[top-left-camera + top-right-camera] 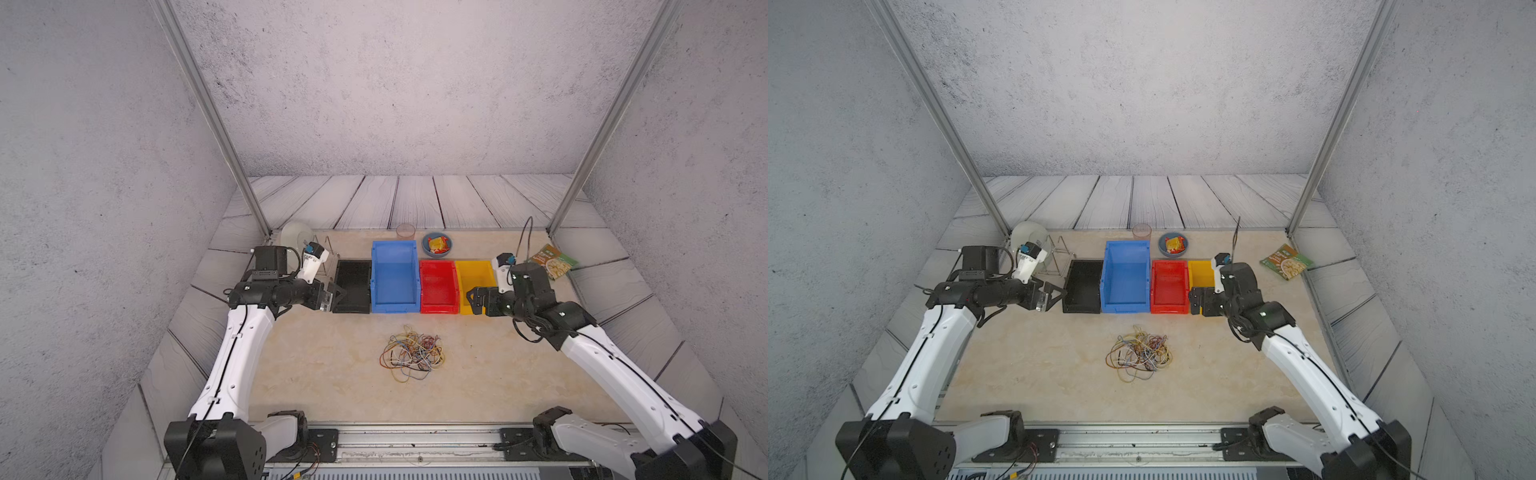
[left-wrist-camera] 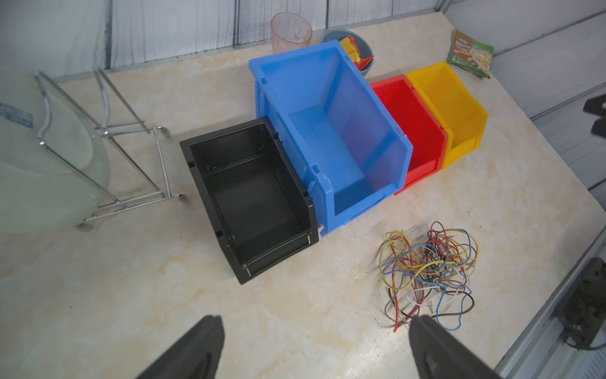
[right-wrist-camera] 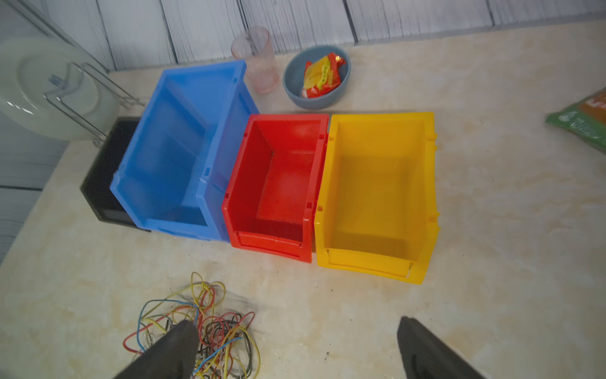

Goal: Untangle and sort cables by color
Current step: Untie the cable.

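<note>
Task status: not started, judged from the present layout.

Cables (image 1: 411,353): all strands lie in one tangled heap on the table (image 1: 332,374), in front of the row of bins and apart from it; yellow, blue, red-brown and black strands loop through one another, as the left wrist view (image 2: 429,272) shows; no strand lies separated from the heap.

Bins: the black bin (image 1: 352,286), blue bin (image 1: 394,278), red bin (image 1: 438,286) and yellow bin (image 1: 473,278) stand side by side, touching; both wrist views look into them and show every floor bare.

Left jaws: apart and holding nothing; in both top views they hover just beside the near corner of the black bin, well apart from the heap.

Right jaws: apart and holding nothing; they hover at the near end of the yellow bin, also well apart from the heap; in the right wrist view one finger (image 3: 170,351) overlaps the cables (image 3: 223,331) by line of sight only.

Remaining work: the whole of it; approach the heap, draw out single strands, deliver each to the bin of matching colour, and repeat until the table carries no strand.
</note>
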Tool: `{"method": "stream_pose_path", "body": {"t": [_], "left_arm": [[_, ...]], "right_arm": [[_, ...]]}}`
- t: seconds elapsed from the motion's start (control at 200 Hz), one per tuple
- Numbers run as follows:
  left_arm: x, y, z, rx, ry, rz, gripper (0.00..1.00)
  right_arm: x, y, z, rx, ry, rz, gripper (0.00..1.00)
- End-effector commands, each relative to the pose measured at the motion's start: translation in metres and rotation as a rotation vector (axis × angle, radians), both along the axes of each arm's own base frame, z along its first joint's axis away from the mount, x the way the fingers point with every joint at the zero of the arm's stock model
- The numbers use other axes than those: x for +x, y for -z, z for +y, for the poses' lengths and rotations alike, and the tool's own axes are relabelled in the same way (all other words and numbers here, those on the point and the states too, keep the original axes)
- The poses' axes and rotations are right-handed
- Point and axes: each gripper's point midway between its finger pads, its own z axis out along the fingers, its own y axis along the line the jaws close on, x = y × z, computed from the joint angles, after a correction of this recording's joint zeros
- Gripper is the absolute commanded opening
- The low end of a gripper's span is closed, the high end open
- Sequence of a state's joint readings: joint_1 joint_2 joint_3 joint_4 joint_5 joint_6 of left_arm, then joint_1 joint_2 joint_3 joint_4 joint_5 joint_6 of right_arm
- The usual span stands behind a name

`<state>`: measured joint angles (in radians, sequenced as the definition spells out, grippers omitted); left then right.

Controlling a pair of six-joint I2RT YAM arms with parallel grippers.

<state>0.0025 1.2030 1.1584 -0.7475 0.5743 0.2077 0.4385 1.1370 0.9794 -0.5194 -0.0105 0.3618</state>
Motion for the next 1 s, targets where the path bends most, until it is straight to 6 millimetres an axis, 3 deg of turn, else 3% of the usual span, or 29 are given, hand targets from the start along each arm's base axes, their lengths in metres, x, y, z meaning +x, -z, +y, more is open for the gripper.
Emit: {"method": "stream_pose_path", "body": {"t": [0.0, 0.185, 0.27, 0.36, 0.525, 0.625, 0.831, 0.996], "left_arm": [[0.007, 0.005, 0.01, -0.012, -0.125, 0.025, 0.95], [0.006, 0.011, 0.006, -0.021, -0.093, 0.043, 0.95], [-0.011, 0.009, -0.015, -0.075, 0.066, 0.048, 0.94], [-0.033, 0.006, -0.034, -0.134, 0.23, 0.051, 0.87], [-0.056, 0.008, -0.045, -0.159, 0.362, 0.047, 0.85], [-0.061, 0.012, -0.045, -0.154, 0.386, 0.048, 0.85], [-0.066, 0.021, -0.045, -0.138, 0.403, 0.047, 0.85], [-0.074, 0.039, -0.049, -0.149, 0.443, 0.07, 0.84]], "right_arm": [[0.011, 0.008, 0.015, -0.07, 0.006, 0.031, 0.99], [0.005, 0.026, 0.076, -0.081, -0.196, 0.202, 0.99], [-0.005, 0.025, 0.106, -0.003, -0.349, 0.257, 0.99], [-0.019, 0.021, 0.127, 0.056, -0.485, 0.333, 0.98], [-0.049, 0.005, 0.164, 0.223, -0.747, 0.494, 0.93], [-0.037, 0.006, 0.169, 0.226, -0.735, 0.44, 0.94], [-0.014, 0.022, 0.149, 0.078, -0.614, 0.381, 0.95], [-0.02, 0.031, 0.138, 0.053, -0.577, 0.392, 0.95]]}}
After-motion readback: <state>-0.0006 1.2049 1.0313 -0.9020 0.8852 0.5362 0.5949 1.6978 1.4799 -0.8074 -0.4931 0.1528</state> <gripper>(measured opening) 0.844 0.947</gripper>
